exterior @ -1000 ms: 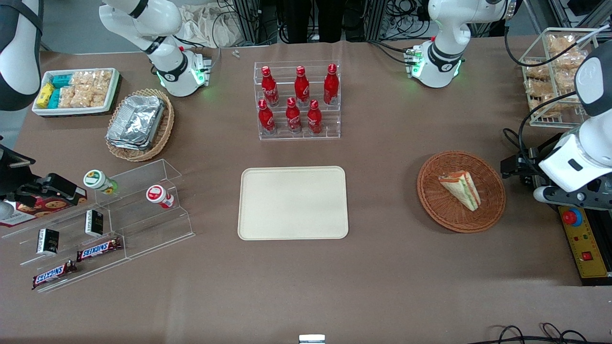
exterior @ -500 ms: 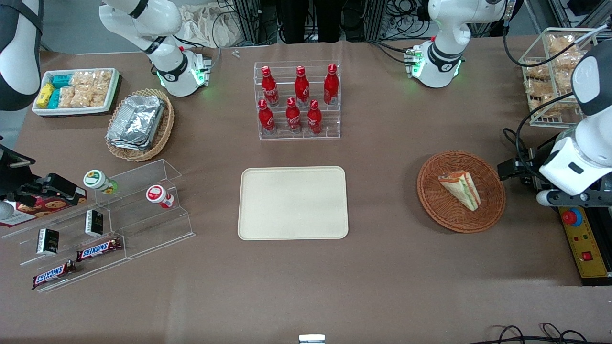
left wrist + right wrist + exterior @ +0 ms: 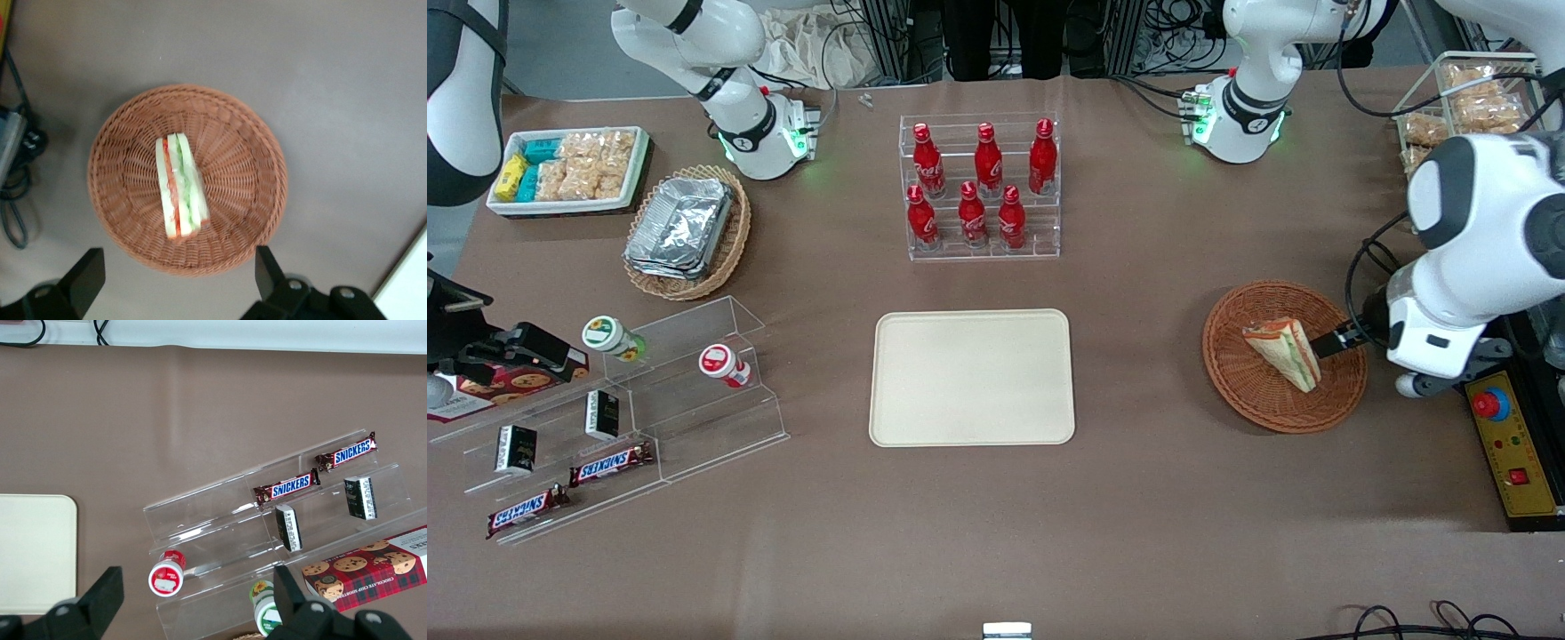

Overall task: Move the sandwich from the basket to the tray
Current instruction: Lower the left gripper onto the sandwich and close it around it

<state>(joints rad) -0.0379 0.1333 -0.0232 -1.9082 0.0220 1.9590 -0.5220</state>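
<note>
- Sitting bare at the middle of the worktop (image 3: 1156, 498), the tray (image 3: 971, 377) is nearest the front camera among the task's things.
- Toward the working arm's end, at the tray's three o'clock, the basket (image 3: 1284, 356) holds the sandwich (image 3: 1285, 352), which stands on edge at its centre with filling stripes showing.
- The hand (image 3: 177, 280) hovers above the basket, released and empty, fingers (image 3: 85, 275) spread wide, straddling the wedge's line.
- Risks, as I judge: the clear wrap could slip; a shallow descent might squash the bread or tip it; fingertips may snag the wicker rim and drag the basket.
</note>
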